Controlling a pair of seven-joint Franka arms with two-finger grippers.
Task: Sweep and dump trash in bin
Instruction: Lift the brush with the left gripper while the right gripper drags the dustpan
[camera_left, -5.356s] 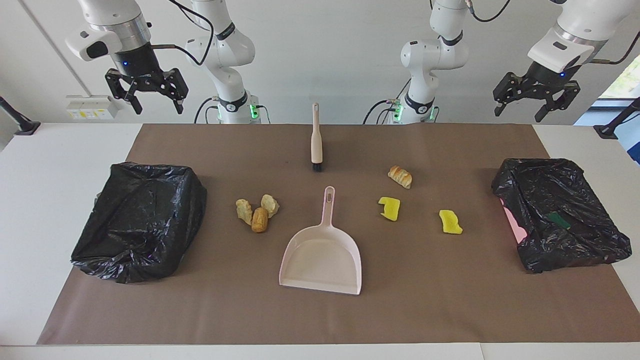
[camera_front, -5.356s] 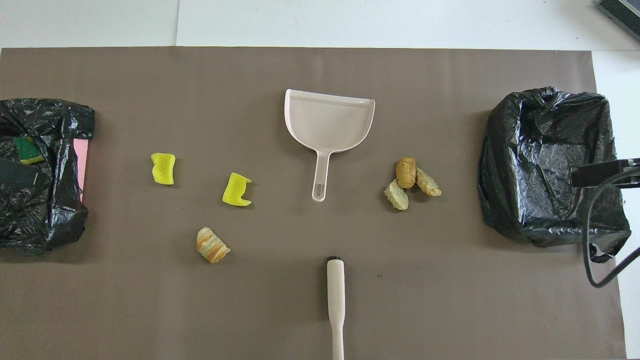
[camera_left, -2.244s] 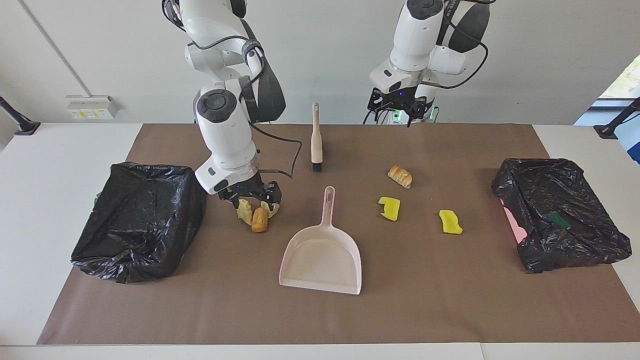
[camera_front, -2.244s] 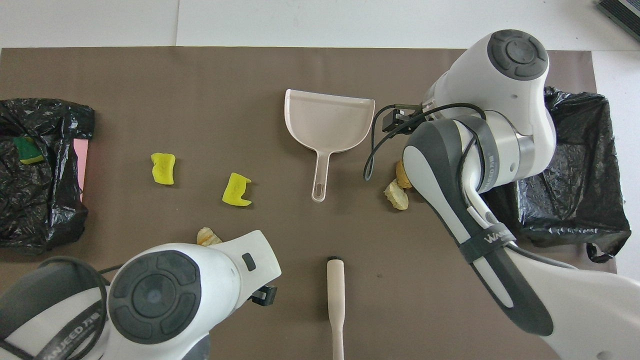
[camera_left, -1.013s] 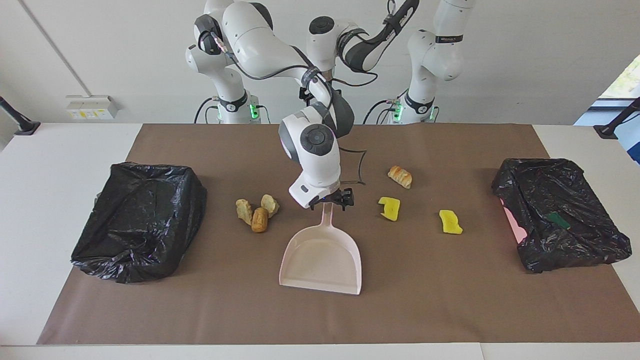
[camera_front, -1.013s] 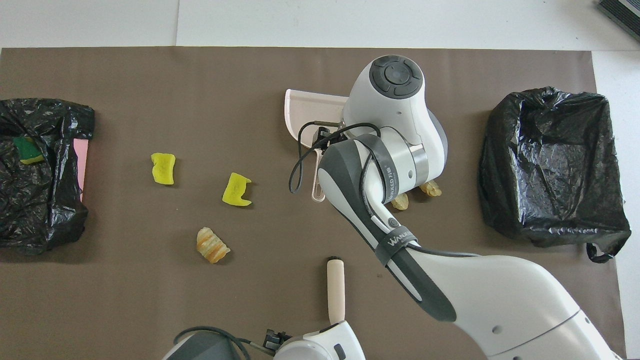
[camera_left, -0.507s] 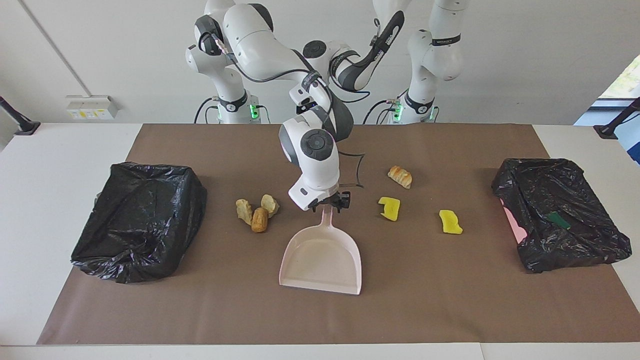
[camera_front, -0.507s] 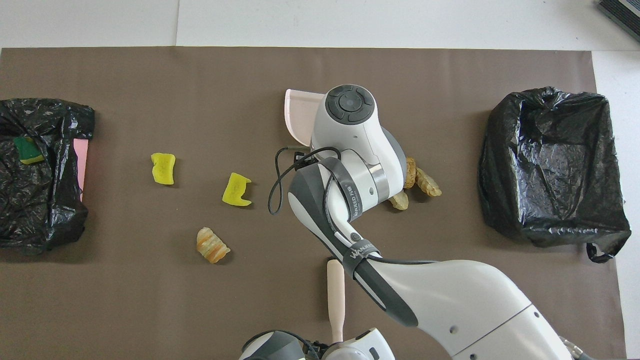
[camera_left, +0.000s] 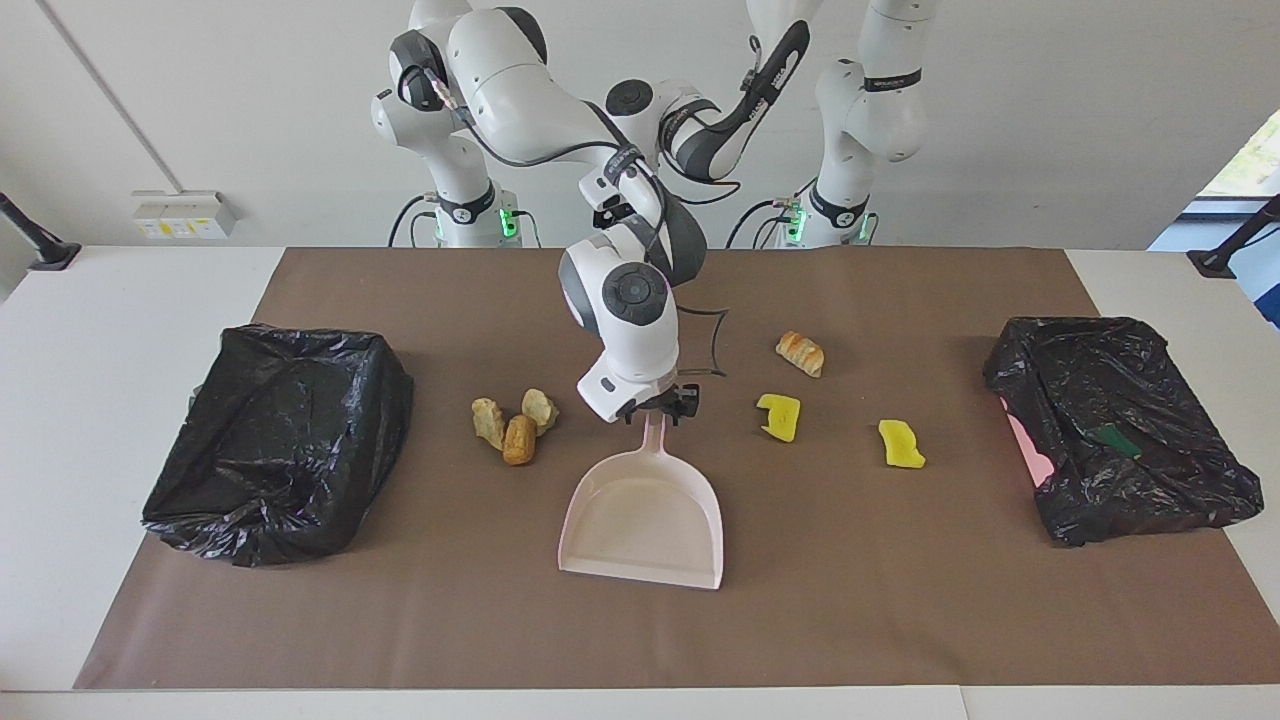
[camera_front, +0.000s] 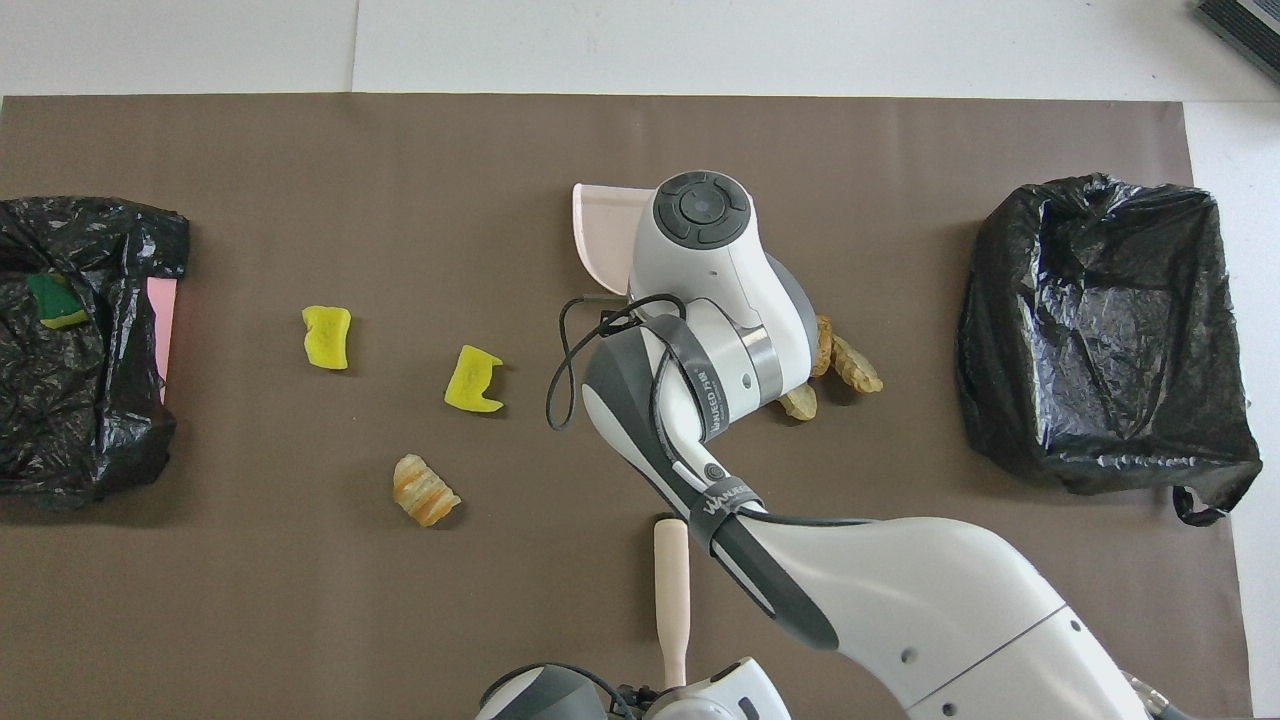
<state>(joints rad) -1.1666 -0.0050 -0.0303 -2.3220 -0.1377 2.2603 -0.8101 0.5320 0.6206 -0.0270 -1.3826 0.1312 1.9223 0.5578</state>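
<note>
My right gripper (camera_left: 660, 404) is low over the mat, closing on the top of the pale pink dustpan's (camera_left: 645, 520) handle. Its wrist covers most of the pan (camera_front: 600, 235) from above. The beige brush (camera_front: 672, 585) lies nearer to the robots than the pan, with my left gripper (camera_front: 672, 692) over its handle end. Three tan lumps of trash (camera_left: 515, 425) sit beside the pan toward the right arm's end. A striped tan chunk (camera_left: 800, 353) and two yellow pieces (camera_left: 779, 416) (camera_left: 901, 444) lie toward the left arm's end.
A bin lined with a black bag (camera_left: 280, 440) stands at the right arm's end of the brown mat. Another black-lined bin (camera_left: 1120, 425) stands at the left arm's end, with a green scrap inside and pink showing at its edge.
My right gripper's jaws have closed in on the dustpan handle. The left arm has settled lower over the brush handle's end. The trash has not moved.
</note>
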